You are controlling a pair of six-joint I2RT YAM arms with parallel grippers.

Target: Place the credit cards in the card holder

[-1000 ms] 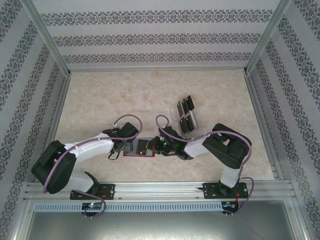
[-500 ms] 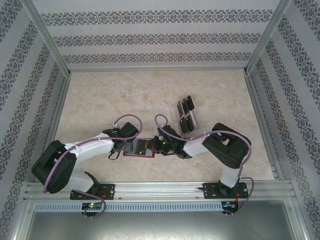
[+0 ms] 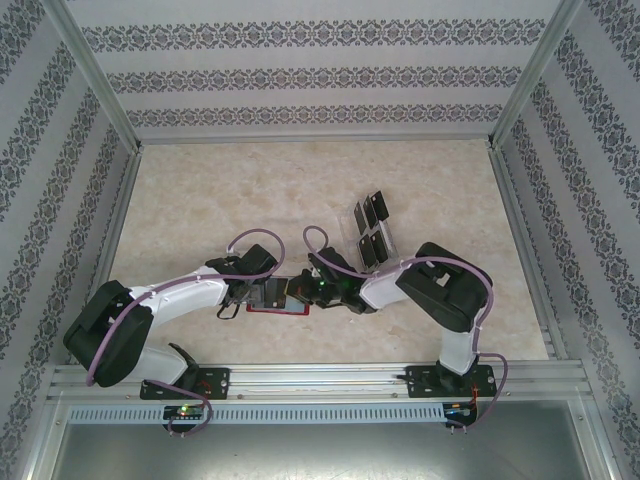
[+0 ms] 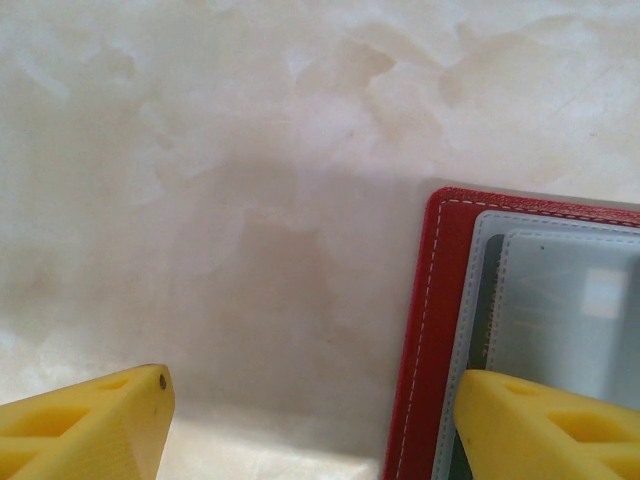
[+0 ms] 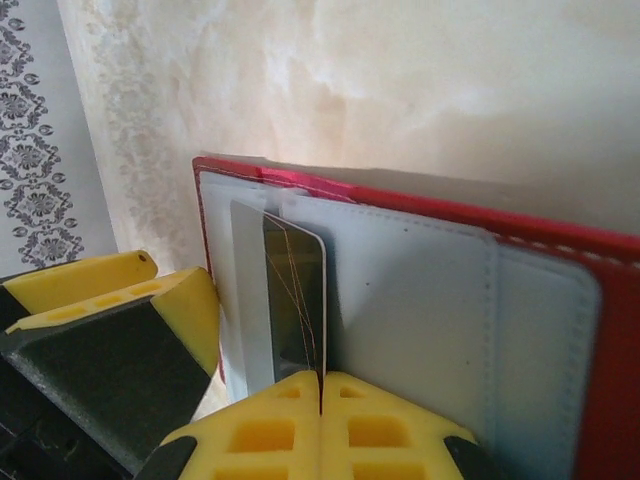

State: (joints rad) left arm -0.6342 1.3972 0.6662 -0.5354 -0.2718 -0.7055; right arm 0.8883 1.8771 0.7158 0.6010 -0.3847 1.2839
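We're mid-insertion on one card. The right end effector (image 5: 320, 385) is clamped tight on the near edge of a dark credit card (image 5: 296, 300). The card's far end sits at a grey pocket (image 5: 235, 260) inside the open red card holder (image 5: 560, 250), on the flap toward the left arm. From the right wrist view we can't tell whether the leading edge is under the pocket lip or just lying on it; it looks partly in. The left end effector (image 4: 312, 400) is spread wide and holds nothing. One finger is over bare tabletop (image 4: 200, 150) and the other over the grey lining just inside the red stitched border, so it straddles that edge. We read it as pinning the flap, but contact isn't confirmable. The card holder lies flat and open on the tabletop between the two end effectors, near the arm bases. The other credit cards (image 3: 368, 250) sit in a clear slotted rack (image 3: 348, 232), behind and to the right of the card holder, apart from both end effectors. Next move as we see it: push the card along its short axis deeper into the pocket, low and square to the slot, then release and back out. The left side should brace the flap meanwhile. Risks: the card rides over the lip, or the card holder skids.
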